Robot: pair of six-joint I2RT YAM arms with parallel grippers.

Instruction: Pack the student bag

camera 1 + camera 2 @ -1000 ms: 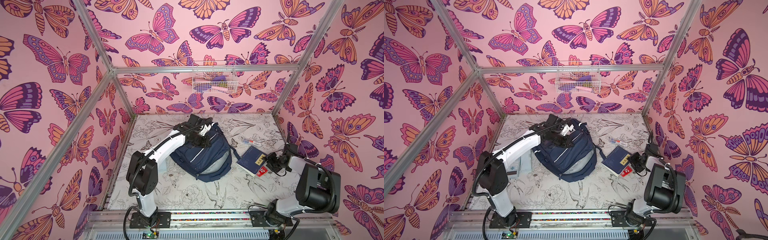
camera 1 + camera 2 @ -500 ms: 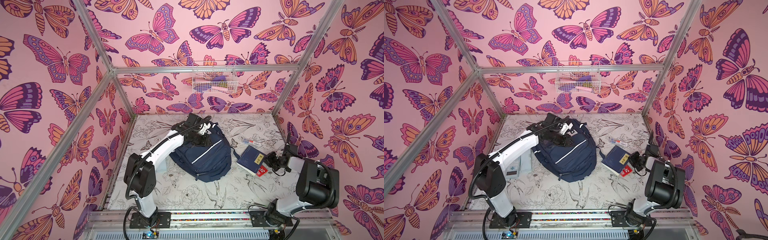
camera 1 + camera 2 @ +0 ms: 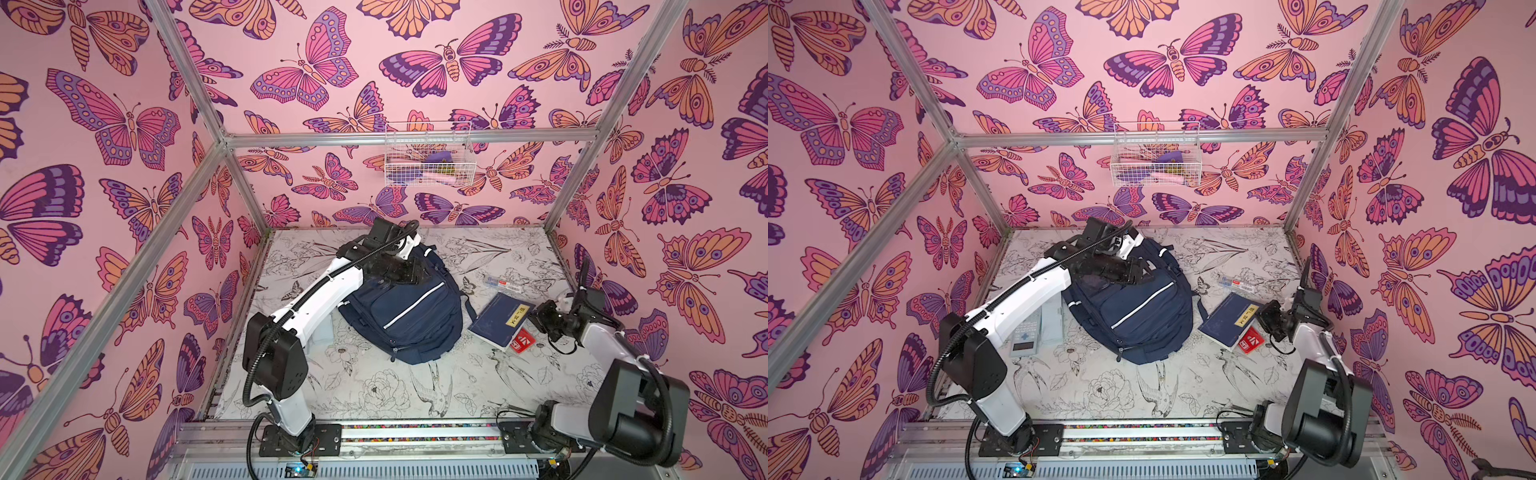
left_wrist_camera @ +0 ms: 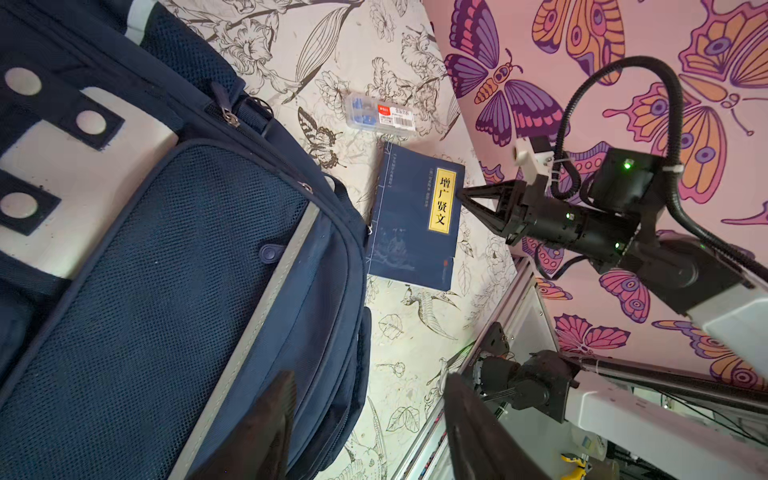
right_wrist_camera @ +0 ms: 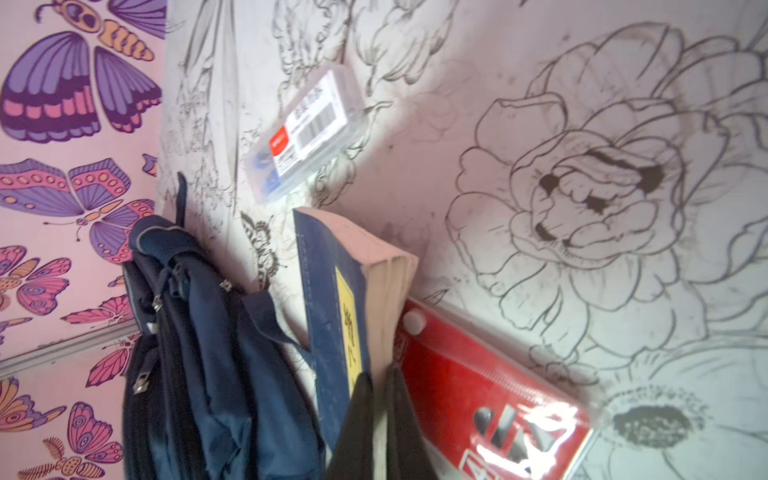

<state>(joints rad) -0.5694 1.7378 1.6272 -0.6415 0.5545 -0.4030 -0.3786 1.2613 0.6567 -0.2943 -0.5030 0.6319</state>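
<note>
Now | right gripper point(image 4: 459, 192) pinching blue book point(image 4: 409, 232) edge | student bag point(image 4: 166, 270) lies to its left, nearer left gripper point(image 4: 369, 376), spread over its top.

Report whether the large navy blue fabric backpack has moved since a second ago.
Yes: the backpack has settled flatter in front, white stripe now straight; its base stays by the floor's swallow print.

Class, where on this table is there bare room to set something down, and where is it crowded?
Bare: the strip between the student bag and the front rail; the far corner behind the clear box. Crowded: blue book, red packet and right gripper beside the bag.
</note>
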